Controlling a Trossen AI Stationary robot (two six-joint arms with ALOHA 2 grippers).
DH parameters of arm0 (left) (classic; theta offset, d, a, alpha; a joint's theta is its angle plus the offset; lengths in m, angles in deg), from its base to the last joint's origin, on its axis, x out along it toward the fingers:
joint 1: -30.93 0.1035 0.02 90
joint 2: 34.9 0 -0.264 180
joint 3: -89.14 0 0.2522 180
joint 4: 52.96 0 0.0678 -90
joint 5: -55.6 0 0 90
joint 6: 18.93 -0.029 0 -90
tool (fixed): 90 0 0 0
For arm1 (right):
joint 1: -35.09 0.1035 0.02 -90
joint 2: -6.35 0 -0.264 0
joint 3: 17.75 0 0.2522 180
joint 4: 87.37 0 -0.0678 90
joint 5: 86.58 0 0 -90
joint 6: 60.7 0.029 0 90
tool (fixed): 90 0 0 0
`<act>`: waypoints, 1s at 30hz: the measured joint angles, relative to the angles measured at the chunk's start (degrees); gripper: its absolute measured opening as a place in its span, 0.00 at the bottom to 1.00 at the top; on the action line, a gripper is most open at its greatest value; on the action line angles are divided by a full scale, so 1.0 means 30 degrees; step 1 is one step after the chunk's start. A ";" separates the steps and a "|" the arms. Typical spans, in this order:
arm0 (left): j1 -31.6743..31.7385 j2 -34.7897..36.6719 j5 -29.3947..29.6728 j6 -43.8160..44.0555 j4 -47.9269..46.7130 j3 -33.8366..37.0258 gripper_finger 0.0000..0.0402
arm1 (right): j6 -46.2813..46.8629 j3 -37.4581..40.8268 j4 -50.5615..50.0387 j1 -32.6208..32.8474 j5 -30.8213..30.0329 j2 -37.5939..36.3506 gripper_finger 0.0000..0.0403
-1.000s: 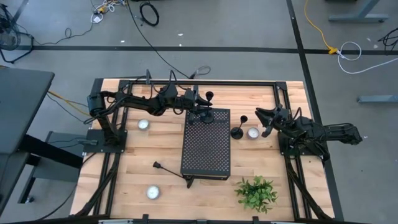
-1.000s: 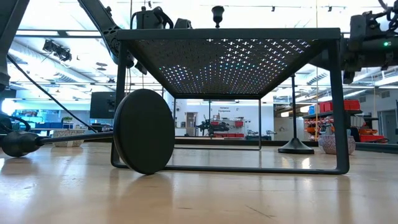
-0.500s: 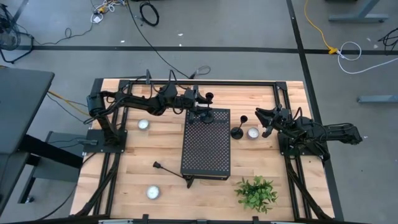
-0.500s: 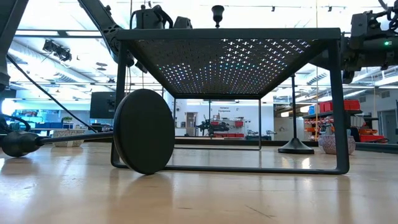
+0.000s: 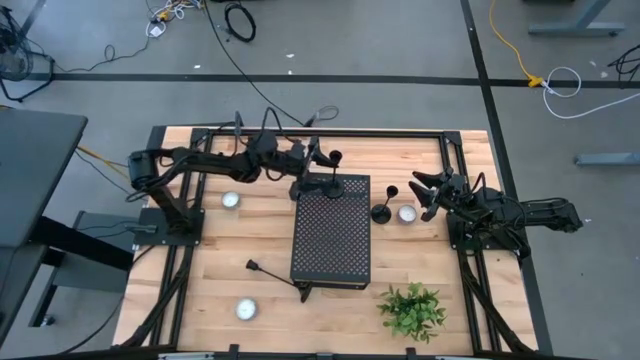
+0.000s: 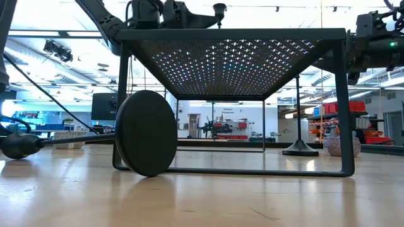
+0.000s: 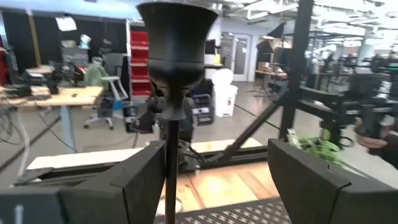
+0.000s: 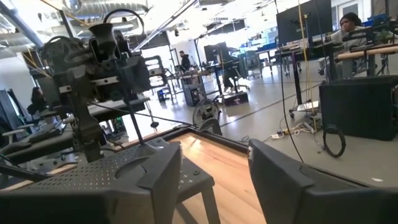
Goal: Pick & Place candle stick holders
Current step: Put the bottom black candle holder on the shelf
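upright candle stick holder (image 7: 176, 93) on perforated box (image 5: 331, 232) seen between open left gripper (image 5: 313, 160) fingers, unheld; gripper withdrawn slightly since earlier.

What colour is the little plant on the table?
Green. The plant shows best in the high view.

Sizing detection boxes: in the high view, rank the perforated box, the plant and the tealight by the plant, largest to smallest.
1. perforated box, largest by far.
2. plant, clearly smaller.
3. tealight, smallest.
The overhead camera looks down at a slant, but nearness should barely skew this.

The left gripper (image 5: 316, 160) has drawn back — off the upright holder (image 5: 331, 180) on the box (image 5: 331, 235).
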 joint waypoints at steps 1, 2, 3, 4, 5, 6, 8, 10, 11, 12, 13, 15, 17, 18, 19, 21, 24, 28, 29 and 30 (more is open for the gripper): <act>0.0136 0.0330 -0.0168 0.0001 -0.0624 0.0000 0.69 | -0.0023 0.0000 -0.0001 -0.0003 0.0000 0.0000 0.48; 0.0299 0.0694 -0.0269 -0.0007 -0.1466 -0.0007 0.68 | -0.0065 0.0000 -0.0001 0.0000 0.0000 0.0000 0.48; 0.0489 0.1103 -0.0348 -0.0015 -0.2517 -0.0007 0.68 | -0.0071 0.0000 -0.0007 0.0000 0.0000 0.0000 0.49; 0.0678 0.1540 -0.0365 -0.0175 -0.3652 -0.0007 0.68 | -0.0074 0.0000 -0.0007 0.0000 -0.0007 0.0000 0.49; 0.0857 0.1968 -0.0300 -0.0529 -0.4730 -0.0007 0.68 | -0.0076 0.0000 -0.0005 0.0000 -0.0007 0.0000 0.50; 0.1024 0.2424 -0.0156 -0.0877 -0.5771 -0.0007 0.68 | -0.0081 0.0000 -0.0004 0.0000 -0.0007 0.0000 0.50; 0.1366 0.3244 0.0264 -0.1432 -0.7604 -0.0007 0.68 | -0.0081 0.0000 -0.0007 0.0000 -0.0007 0.0000 0.50; 0.1619 0.3903 0.0368 -0.1492 -0.9096 -0.0007 0.68 | -0.0081 0.0000 -0.0002 0.0000 -0.0007 0.0000 0.50; 0.1702 0.4261 0.0379 -0.1495 -1.0016 -0.0007 0.68 | -0.0086 0.0000 -0.0007 0.0000 -0.0007 0.0000 0.50; 0.1762 0.4610 0.0407 -0.1507 -1.0958 -0.0007 0.68 | -0.0085 0.0000 -0.0007 -0.0007 -0.0007 0.0003 0.50; 0.1777 0.4900 0.0406 -0.1552 -1.1811 -0.0007 0.68 | -0.0089 0.0000 -0.0007 0.0000 -0.0007 0.0000 0.50; 0.1701 0.5500 0.0476 -0.1667 -1.3943 -0.0015 0.68 | -0.0096 0.0000 -0.0007 -0.0002 -0.0007 0.0003 0.50; 0.1338 0.6122 0.1251 -0.1931 -1.6164 -0.0015 0.68 | -0.0111 0.0000 -0.0007 0.0000 -0.0007 0.0007 0.50; 0.1016 0.6406 0.1948 -0.2311 -1.7229 -0.0017 0.68 | -0.0111 0.0000 -0.0007 0.0000 0.0000 0.0000 0.50; 0.0680 0.6688 0.2773 -0.2680 -1.8422 -0.0021 0.68 | -0.0111 0.0000 -0.0007 -0.0003 -0.0007 0.0000 0.50; -0.0198 0.7325 0.4537 -0.3082 -2.0456 -0.0007 0.68 | -0.0118 0.0000 -0.0007 0.0000 -0.0007 0.0003 0.50; -0.1648 0.8044 0.5845 -0.3091 -2.2273 -0.0009 0.68 | -0.0118 0.0000 -0.0007 -0.0002 -0.0007 0.0002 0.50; -0.3480 0.9031 0.7384 -0.3045 -2.4178 -0.0022 0.68 | -0.0099 0.0000 -0.0015 -0.0002 -0.0007 0.0005 0.50; -0.3933 0.9195 0.8022 -0.3021 -2.4687 -0.0022 0.68 | -0.0052 0.0000 -0.0017 -0.0006 0.0001 0.0001 0.50; -0.4350 0.9318 0.8673 -0.2948 -2.5259 -0.0022 0.68 | 0.0001 0.0000 -0.0043 0.0000 0.0011 0.0004 0.50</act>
